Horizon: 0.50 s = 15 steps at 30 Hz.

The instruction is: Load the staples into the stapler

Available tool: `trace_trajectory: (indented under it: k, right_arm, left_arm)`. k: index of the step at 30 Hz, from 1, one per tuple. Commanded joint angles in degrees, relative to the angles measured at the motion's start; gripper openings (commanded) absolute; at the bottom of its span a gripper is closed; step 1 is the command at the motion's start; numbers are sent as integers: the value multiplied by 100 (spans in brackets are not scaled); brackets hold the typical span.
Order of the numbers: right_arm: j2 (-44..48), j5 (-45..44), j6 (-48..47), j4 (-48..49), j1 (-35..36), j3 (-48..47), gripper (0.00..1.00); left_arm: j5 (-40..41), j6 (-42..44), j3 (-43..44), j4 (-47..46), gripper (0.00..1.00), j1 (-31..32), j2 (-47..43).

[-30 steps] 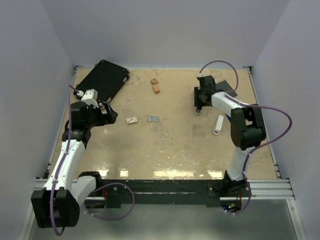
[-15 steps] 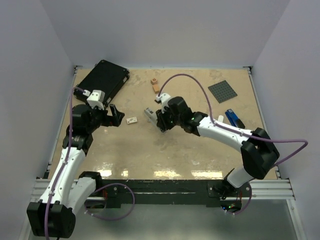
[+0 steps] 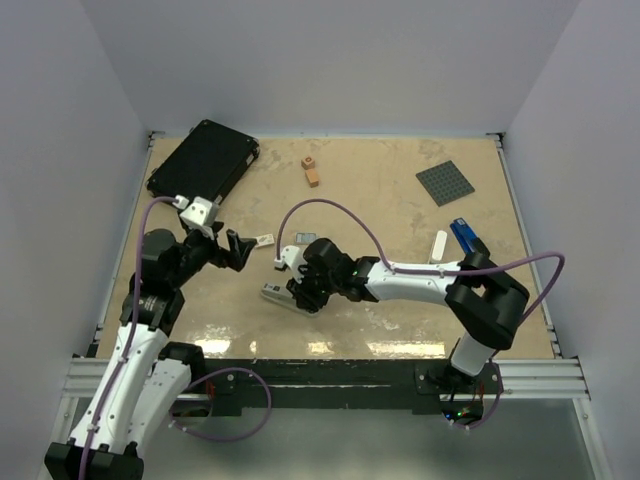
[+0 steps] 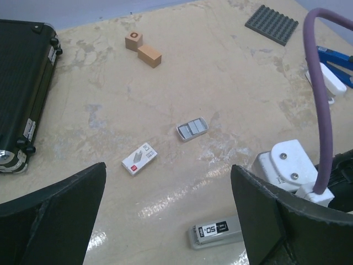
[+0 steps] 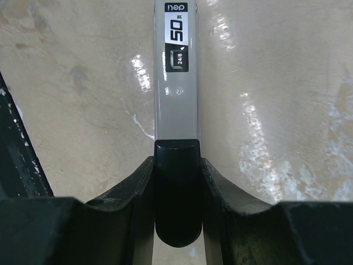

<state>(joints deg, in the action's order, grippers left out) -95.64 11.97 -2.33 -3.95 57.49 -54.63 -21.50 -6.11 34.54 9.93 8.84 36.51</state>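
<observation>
Overhead view: I am seeing the right gripper [image 3: 297, 292] reaching toward the near edge of the desk [image 3: 380, 210], left of its middle, and holding the stapler [image 3: 277, 297] low over the surface; I cannot tell from here whether it is touching the desk. Right wrist view: the fingers [image 5: 138, 187] are clamping the stapler's black rear end from both sides, while its silver body, bearing a "50" label, is projecting straight ahead past the fingertips, a detail the overhead view is not giving me. Left wrist view: the left gripper [image 4: 165, 182] is hovering with its fingers spread wide and nothing between them. The staples [image 4: 192, 128] are lying flat near the desk's middle, ahead of those fingers and apart from them, with a small white card [image 4: 139, 160] near them toward the left edge. The overhead view is also placing the black case [image 3: 205, 160] in the far-left corner, the wooden blocks [image 3: 313, 179] by the far edge, and the grey studded plate [image 3: 445, 183], blue stapler [image 3: 466, 235] and white bar [image 3: 438, 247] toward the right edge.
</observation>
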Motion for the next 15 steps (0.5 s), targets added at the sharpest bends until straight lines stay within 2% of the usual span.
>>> trace_trajectory:
  k: [1,2,4,5,7,8,10,11,15]
  right_arm:
    - [-43,157,-382,562,95,-206,15]
    - [-78,87,-382,562,104,-206,21]
    - [-69,34,-365,588,104,-162,27]
    - [-26,34,-347,597,104,-153,36]
    - [88,25,-260,570,104,-101,46]
    - [263,-79,-199,649,104,-48,56]
    - [518,-334,12,719,95,128,66]
    - [641,-466,117,789,95,189,76]
    - [1458,-1440,960,808,-272,540,95]
  left_arm:
    - [-435,347,-219,-264,100,47,-109]
    - [-391,365,-238,-281,100,48,-127]
    - [-382,365,-255,-334,100,65,-101]
    - [-416,365,-247,-352,100,83,-31]
    - [-487,382,-185,-369,100,144,57]
    - [-565,408,-159,-369,100,179,153]
    - [-593,487,-71,-343,100,336,242]
    - [-575,523,-36,-343,100,390,321]
    - [-566,812,201,-194,100,759,567]
